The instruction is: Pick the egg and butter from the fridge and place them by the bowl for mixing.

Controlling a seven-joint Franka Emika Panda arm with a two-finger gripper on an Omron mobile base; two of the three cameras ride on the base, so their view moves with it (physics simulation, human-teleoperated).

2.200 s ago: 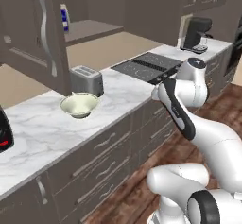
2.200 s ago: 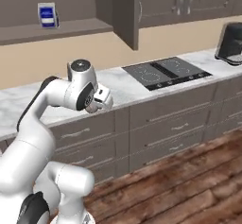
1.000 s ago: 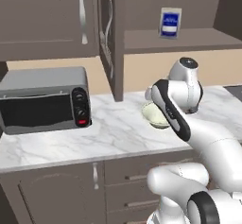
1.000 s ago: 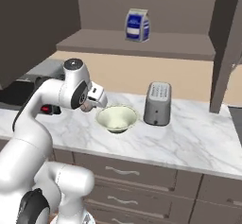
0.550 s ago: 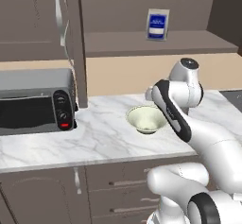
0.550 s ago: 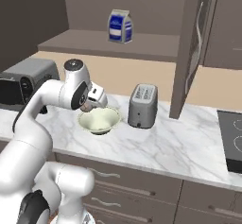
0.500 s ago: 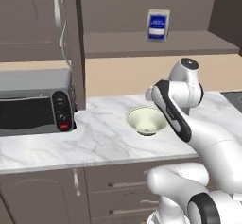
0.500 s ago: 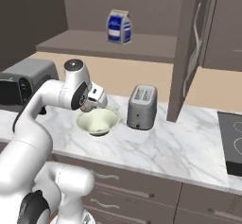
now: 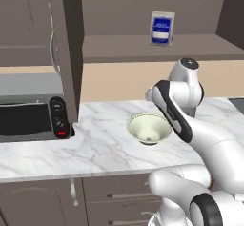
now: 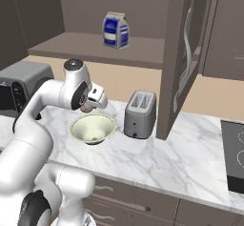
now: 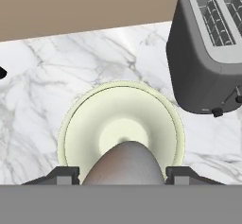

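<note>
Hand view, tool [image 11: 121,176] gripping egg [image 11: 122,164] (over bowl [image 11: 75,124])

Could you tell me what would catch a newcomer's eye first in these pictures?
Probably the white arm's pincer, shut on the egg and held just above the bowl on the marble counter. Next, the silver toaster right beside the bowl, and the blue-and-white carton alone on the shelf above.

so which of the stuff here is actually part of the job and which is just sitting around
Part of the job:
- egg, held between the fingers
- bowl on the marble counter

Just lying about:
- toaster
- microwave
- milk carton on the shelf
- cooktop
</note>
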